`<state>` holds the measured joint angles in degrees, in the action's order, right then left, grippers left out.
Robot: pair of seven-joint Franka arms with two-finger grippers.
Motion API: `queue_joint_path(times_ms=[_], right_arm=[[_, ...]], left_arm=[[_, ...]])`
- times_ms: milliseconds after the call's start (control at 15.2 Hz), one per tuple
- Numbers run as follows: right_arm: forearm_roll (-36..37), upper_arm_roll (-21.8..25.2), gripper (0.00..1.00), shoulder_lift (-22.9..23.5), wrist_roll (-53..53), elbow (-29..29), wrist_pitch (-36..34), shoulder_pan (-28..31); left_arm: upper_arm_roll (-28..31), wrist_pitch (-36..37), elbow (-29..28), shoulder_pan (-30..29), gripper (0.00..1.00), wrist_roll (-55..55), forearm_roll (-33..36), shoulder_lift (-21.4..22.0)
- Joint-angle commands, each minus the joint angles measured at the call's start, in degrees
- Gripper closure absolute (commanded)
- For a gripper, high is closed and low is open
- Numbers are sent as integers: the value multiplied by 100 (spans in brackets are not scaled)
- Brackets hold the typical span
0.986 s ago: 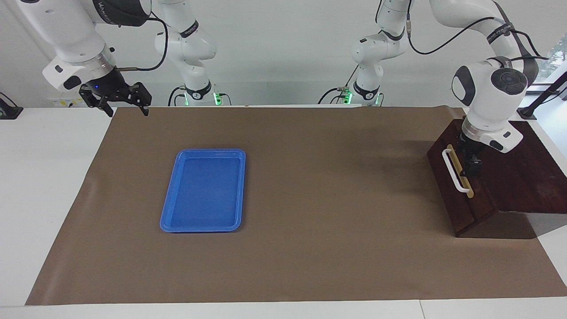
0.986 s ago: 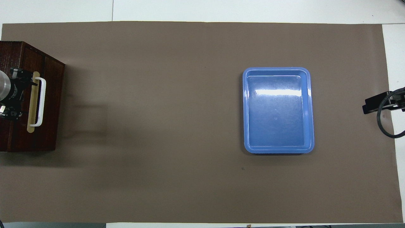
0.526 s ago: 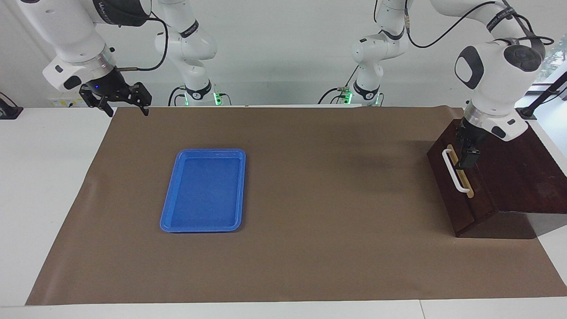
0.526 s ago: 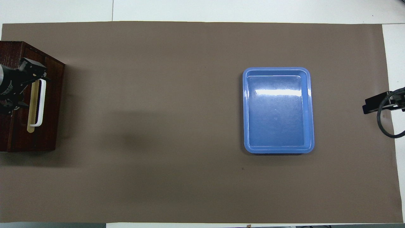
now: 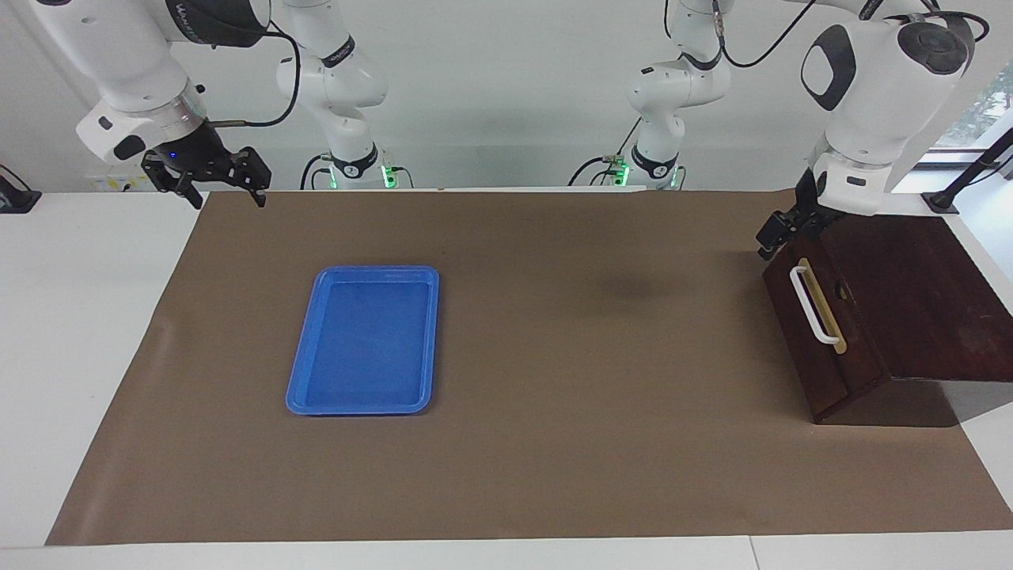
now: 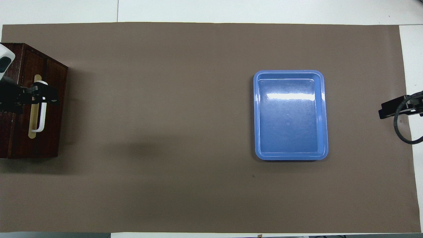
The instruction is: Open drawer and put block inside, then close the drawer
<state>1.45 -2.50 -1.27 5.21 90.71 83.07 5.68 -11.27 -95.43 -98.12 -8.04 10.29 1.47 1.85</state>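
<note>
Two arms were seen at the desk, which was covered by a brown mat. At the right arm's end, the right end effector was held in the air over the middle of the mat's short edge, with its fingers spread and nothing between them; this arm was judged to be waiting. A flat blue tray was laid on the mat toward the same end, and nothing was seen in it.

At the left arm's end, the drawer was found pushed fully shut, its front flush with its dark wooden case. Its white handle was untouched. The left end effector was held high above the handle, released and grasping nothing.

No block was seen in either view, neither on the mat, in the tray nor in a grip. It was therefore judged most likely to be shut inside the drawer, though this could not be confirmed. On that reading, only the clearing of the left arm was left to be done.

For that step to be done well, the fingers should be kept spread and lifted straight up before being carried sideways. Otherwise the handle could be snagged and the drawer dragged open again. Should the block be found elsewhere, the handle would have to be gripped at its middle and pulled squarely.
</note>
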Motion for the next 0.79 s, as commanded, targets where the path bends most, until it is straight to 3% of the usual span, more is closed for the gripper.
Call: queue_joint_path(times_ms=[0,132,723], right_arm=[[-13,-13,0,-40,-55,26,-54,38],[-13,-13,0,-40,-55,26,-54,38],[-13,-13,0,-40,-55,26,-54,38]], left_arm=[[2,104,73,21,0,-300,-487,193],[-103,-301,-118,337,0,-19,-683,254],[-77,60,-182,198,0,26,-666,333]])
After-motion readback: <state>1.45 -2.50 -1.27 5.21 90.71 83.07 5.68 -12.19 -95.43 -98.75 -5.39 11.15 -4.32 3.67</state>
